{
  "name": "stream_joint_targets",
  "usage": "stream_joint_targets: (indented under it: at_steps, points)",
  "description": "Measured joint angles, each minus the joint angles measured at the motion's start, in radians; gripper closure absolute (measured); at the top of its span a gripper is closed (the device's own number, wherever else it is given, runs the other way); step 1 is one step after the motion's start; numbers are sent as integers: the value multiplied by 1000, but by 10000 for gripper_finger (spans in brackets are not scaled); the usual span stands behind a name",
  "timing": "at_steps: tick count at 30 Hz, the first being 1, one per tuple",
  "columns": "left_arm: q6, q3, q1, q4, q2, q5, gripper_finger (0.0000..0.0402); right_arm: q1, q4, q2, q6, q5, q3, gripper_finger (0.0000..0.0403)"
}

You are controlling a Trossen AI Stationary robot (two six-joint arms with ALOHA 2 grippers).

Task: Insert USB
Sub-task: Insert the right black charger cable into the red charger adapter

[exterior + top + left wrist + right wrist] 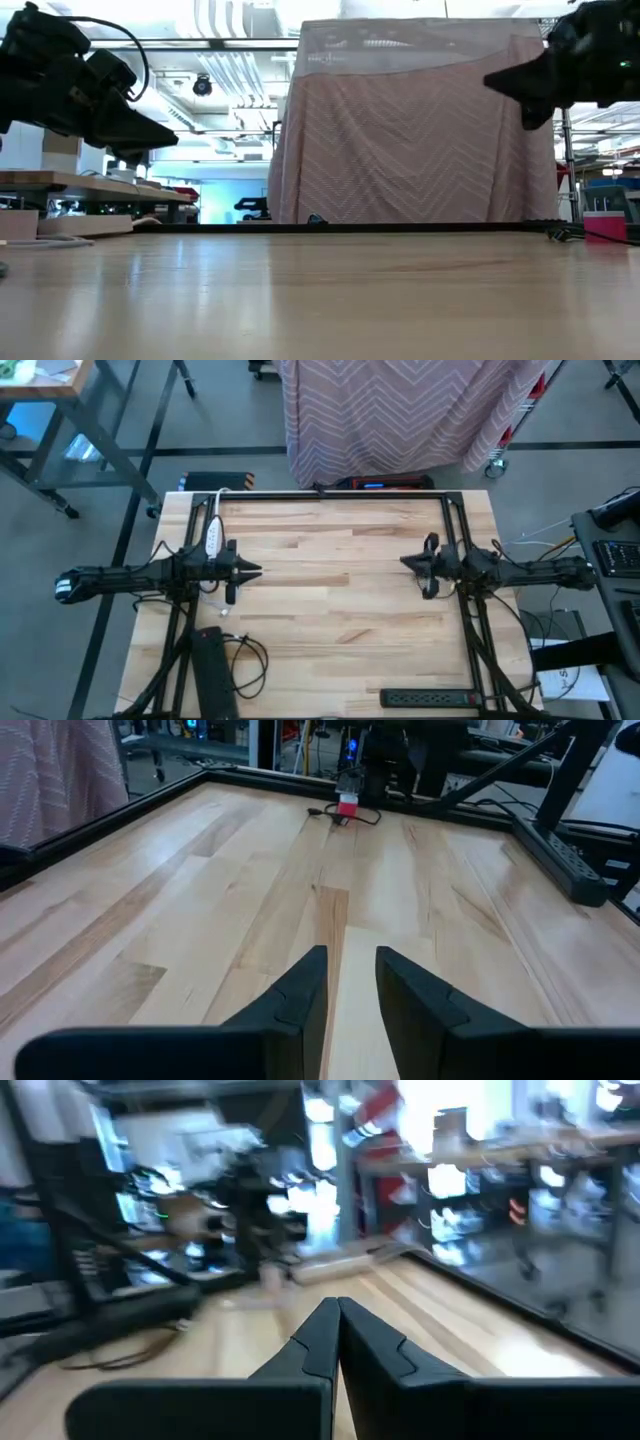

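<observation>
The left gripper (pixel 350 982) is hanging over the wooden table (pixel 330 590) near its left side, its fingers (pixel 300 990) standing slightly apart with nothing between them. The right gripper (pixel 338 1338) is hovering over the right side (fingers pressed together, also holding nothing). A white power strip (pixel 212 536) is lying beside the left arm; I cannot tell where the USB plug is
</observation>
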Motion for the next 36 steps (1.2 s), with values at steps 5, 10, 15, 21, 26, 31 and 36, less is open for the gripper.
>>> stream_joint_targets:
  at_steps: [5,10,15,21,26,31,36]
  points:
    - [0,0,0,0,0,0,327,0,-165,242,75,125,155,389]
    - [0,0,0,0,0,0,327,0,-510,509,179,229,405,328]
    - [0,0,0,0,0,0,327,-54,-970,741,210,243,732,243]
    - [0,0,0,0,1,0,327,-175,-1372,950,185,132,961,154]
    - [0,0,0,-1,0,0,327,-278,-1599,1090,128,60,1007,100]
    - [0,0,0,-1,1,0,327,-341,-1737,1239,56,11,1022,66]
    - [0,0,0,-1,0,0,327,-332,-1753,1357,-66,-38,1012,57]
